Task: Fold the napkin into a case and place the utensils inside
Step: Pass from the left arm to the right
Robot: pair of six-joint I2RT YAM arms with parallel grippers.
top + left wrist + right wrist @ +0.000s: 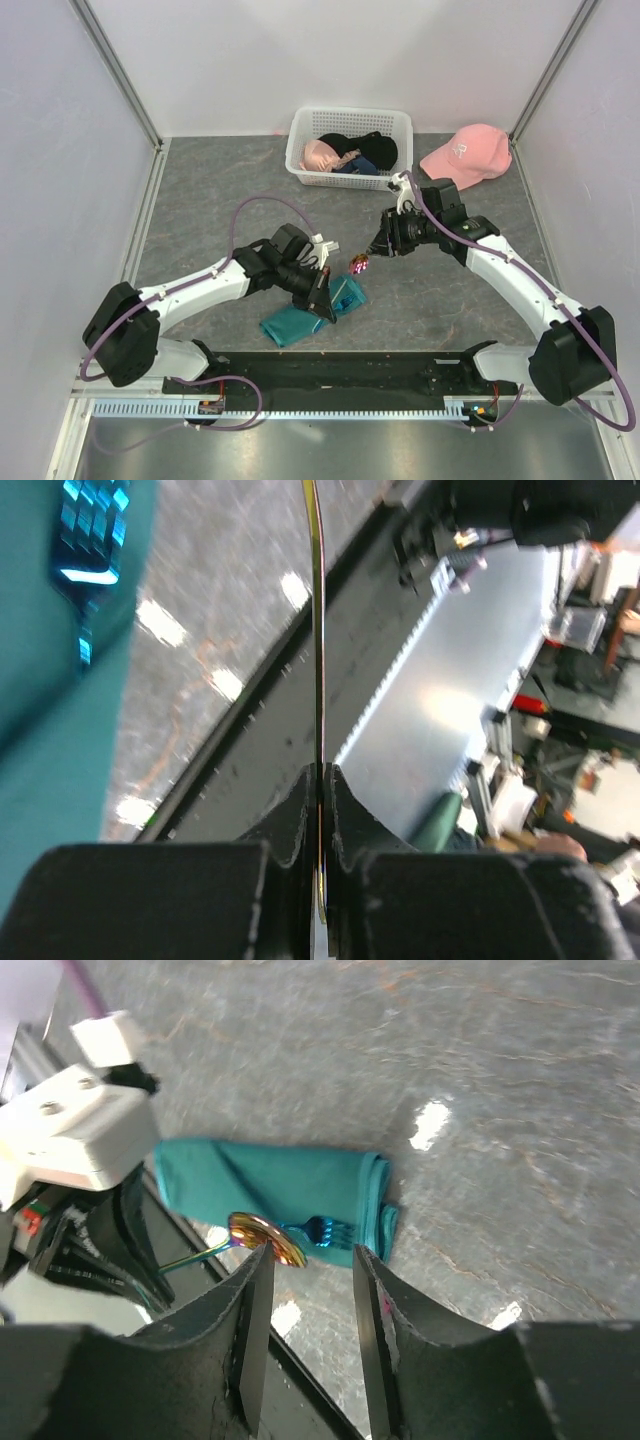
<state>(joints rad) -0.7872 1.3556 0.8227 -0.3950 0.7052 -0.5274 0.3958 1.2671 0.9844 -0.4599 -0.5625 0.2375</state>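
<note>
Closest, the black left gripper (320, 778) clamps the yellow-green stem of the thin purple-headed metal spoon (318, 630) beside the folded teal-green cloth case (290, 1185), where the blue metal fork (86, 542) lies. Above the spoon's head, the right gripper (310, 1260) hovers with jaws apart. Folding looks done, but the spoon is not yet inside.

Our left arm (200, 285) and right arm (510, 270) wear white shells between bulky black joint housings, and a purple cable (265, 198) loops along each. Our left gripper (324, 293) and right gripper (380, 245) are black. The right one's fingers (250, 1340) are matte wedges, and the left one's white mount (75, 1140) shows two screws.
</note>
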